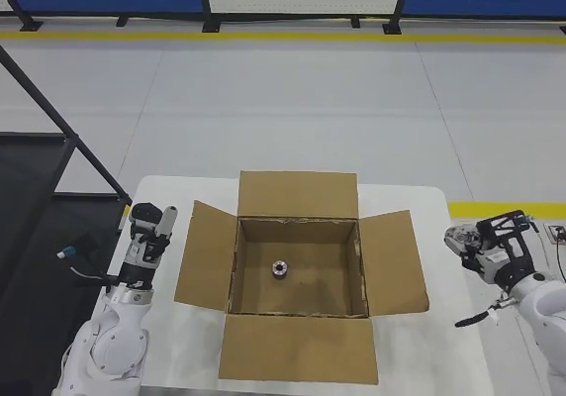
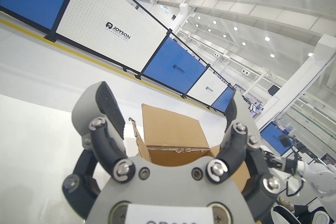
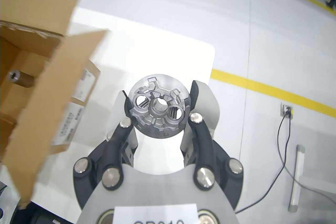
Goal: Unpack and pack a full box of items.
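The right pincer [image 3: 160, 101] is clenched on a round metal disc [image 3: 157, 110]. Its two fingers [image 3: 193, 95] press the disc's rim from opposite sides, and the disc's face, with a raised hub and round holes, is turned toward the wrist camera. This pincer hangs just beyond the right flap of the cardboard box [image 1: 298, 230], apart from it, near the edge of the desk [image 1: 412, 203].

The left pincer [image 2: 170, 100] is released, its fingers spread wide with nothing between them. It is held beside the box's left flap without touching it.

The box stands at the middle of the desk with all four flaps folded outward. A small cylindrical metal part [image 1: 280, 268] rests on the box's floor near the centre. A white label [image 3: 68, 125] sits on the box's right outer wall, below the flap.
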`<move>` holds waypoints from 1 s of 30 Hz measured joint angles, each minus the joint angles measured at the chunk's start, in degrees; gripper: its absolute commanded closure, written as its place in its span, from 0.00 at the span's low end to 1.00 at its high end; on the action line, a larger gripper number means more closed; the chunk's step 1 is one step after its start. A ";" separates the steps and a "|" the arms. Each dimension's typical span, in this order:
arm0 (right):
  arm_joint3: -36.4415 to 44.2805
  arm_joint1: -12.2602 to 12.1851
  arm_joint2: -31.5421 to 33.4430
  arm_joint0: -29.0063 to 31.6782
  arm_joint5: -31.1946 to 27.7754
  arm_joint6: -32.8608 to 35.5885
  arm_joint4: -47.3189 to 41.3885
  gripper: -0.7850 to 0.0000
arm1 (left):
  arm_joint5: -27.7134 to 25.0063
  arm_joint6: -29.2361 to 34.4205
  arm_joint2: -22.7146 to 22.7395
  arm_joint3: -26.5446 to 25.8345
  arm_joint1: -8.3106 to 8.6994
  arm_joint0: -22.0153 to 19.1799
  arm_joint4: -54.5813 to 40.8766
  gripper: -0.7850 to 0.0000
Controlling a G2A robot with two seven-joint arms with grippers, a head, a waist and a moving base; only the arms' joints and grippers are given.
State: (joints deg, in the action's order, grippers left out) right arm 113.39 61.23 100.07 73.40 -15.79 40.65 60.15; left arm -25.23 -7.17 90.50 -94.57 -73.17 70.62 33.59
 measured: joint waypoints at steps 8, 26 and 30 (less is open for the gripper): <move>10.89 0.25 -14.32 -5.30 -5.93 1.10 4.20 1.00 | 0.00 0.00 0.00 0.00 0.00 0.00 0.00 0.00; -35.11 9.46 -57.61 -42.98 -11.58 12.43 -7.03 1.00 | 0.00 0.00 0.00 0.00 0.00 0.00 0.00 0.00; -41.83 11.04 -60.36 -45.43 -11.21 11.55 -7.56 0.80 | 0.00 0.00 0.00 0.00 0.00 0.00 0.00 0.00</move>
State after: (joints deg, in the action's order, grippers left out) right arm 71.57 72.27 39.71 27.97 -26.99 52.20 52.59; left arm -25.23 -7.17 90.50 -94.57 -73.17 70.62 33.59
